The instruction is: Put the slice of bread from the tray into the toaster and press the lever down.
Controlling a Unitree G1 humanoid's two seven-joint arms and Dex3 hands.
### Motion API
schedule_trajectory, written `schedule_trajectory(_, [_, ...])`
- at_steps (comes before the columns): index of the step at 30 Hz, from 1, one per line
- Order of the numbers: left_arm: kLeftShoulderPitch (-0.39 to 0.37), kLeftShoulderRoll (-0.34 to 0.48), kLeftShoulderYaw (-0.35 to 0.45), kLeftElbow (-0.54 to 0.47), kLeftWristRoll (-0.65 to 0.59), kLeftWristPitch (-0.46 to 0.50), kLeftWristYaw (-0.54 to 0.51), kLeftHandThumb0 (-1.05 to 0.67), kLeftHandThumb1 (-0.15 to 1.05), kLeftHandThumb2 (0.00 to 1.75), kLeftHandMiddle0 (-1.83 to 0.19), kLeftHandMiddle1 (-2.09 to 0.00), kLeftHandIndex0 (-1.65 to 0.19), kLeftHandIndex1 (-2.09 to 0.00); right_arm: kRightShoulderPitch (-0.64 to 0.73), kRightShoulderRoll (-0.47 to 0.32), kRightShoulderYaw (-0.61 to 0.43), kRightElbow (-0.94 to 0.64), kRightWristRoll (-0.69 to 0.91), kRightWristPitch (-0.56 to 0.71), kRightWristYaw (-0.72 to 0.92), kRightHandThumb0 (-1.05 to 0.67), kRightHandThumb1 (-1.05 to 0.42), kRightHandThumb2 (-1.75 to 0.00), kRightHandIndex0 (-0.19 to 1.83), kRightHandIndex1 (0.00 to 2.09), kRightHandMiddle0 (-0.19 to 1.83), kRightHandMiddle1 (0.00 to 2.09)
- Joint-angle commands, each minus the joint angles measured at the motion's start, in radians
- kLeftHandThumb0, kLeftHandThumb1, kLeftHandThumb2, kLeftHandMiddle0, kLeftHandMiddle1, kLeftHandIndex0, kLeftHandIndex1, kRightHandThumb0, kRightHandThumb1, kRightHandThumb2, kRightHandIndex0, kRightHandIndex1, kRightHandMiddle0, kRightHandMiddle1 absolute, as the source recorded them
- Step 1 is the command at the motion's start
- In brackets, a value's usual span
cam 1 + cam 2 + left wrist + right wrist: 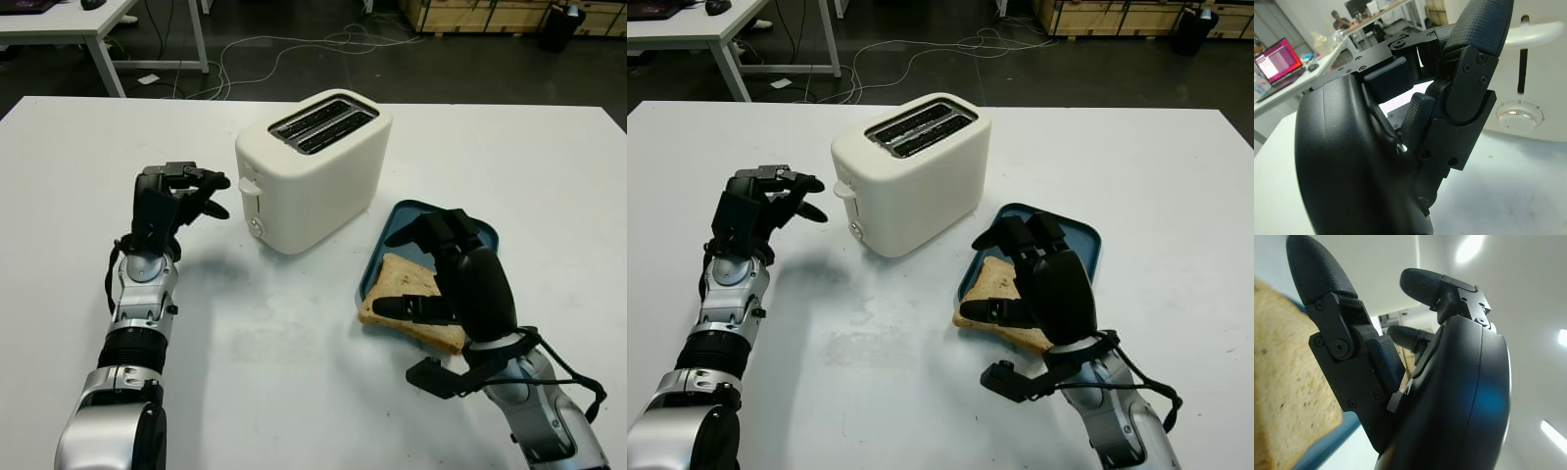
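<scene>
A white two-slot toaster stands mid-table, its lever up on the face turned toward my left hand. Both slots look empty. The slice of bread lies flat on the blue tray, its near corner hanging over the tray's front edge. My right hand hovers over the slice, open, thumb along the near side and fingers over the far side; the right wrist view shows the bread beside the thumb, not clamped. My left hand is raised, nearly closed, a short way from the lever.
The toaster's round dial sits below the lever. White table stretches bare in front. Beyond the far edge are floor cables and another desk. A person sits at distant desks.
</scene>
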Motion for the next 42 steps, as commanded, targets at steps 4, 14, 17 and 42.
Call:
schedule_trajectory(4, [-0.019,0.008,0.002,0.002,-0.006,-0.001,-0.008,-1.05,0.86,0.00,-1.57,-0.64,-1.56,-0.37,0.021,-0.047,0.000,-0.045,-0.033,0.045,0.072,-1.05,-0.91,-0.02,0.00,1.38,0.00,1.22])
schedule_trajectory(14, [-0.017,0.007,0.002,0.002,0.000,-0.004,0.000,-1.05,0.86,0.00,-1.57,-0.65,-1.57,-0.35,0.088,-0.128,-0.019,-0.206,-0.023,0.162,0.334,-1.05,-0.88,-0.01,0.00,1.41,0.00,1.29])
schedule_trajectory(17, [-0.017,0.008,0.005,0.005,-0.005,-0.007,-0.004,-1.05,0.86,0.00,-1.57,-0.65,-1.56,-0.35,0.104,-0.122,-0.018,-0.244,-0.001,0.202,0.399,-1.05,-0.79,0.00,0.00,1.43,0.00,1.32])
schedule_trajectory(42, [-0.014,0.014,0.004,-0.004,0.001,-0.005,0.004,-1.05,0.87,0.00,-1.57,-0.66,-1.57,-0.35,0.133,-0.202,0.126,-0.171,-0.414,0.230,0.297,-1.05,-0.76,0.00,0.00,1.70,0.00,1.46])
